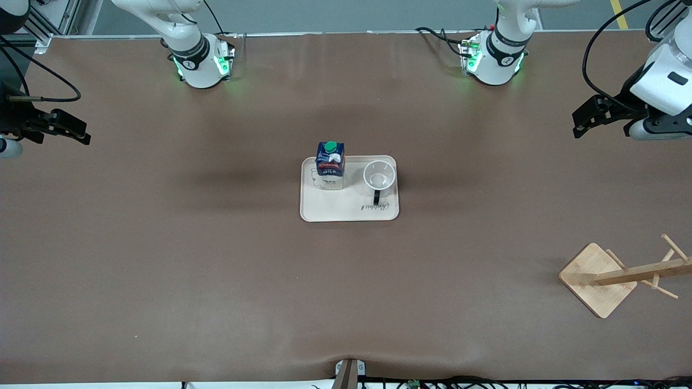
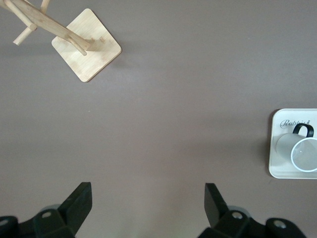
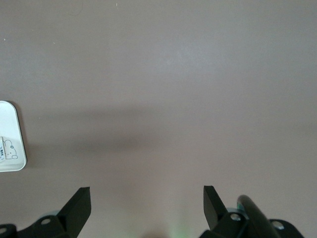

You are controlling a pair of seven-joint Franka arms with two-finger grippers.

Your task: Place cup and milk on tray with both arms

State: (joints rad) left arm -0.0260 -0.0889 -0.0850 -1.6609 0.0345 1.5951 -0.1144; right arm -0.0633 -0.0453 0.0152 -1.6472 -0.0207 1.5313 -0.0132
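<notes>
Milk [image 1: 330, 165] and cup [image 1: 379, 175] stand upright, side by side, on the tray [image 1: 348, 208] at mid-table. Left gripper [image 1: 579, 128] and right gripper [image 1: 81, 135], fingers spread and empty, hang over opposite table ends. Task appears complete.

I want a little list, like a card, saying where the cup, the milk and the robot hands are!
tray: middle of the table, flat
milk: upright on the tray, toward the right arm's end
cup: upright on the tray beside the milk, handle pointing toward the front camera
left gripper: open, empty, over bare table at the left arm's end, waiting
right gripper: open, empty, over bare table at the right arm's end
wooden rack: near the left arm's end, nearer the front camera than the tray
</notes>
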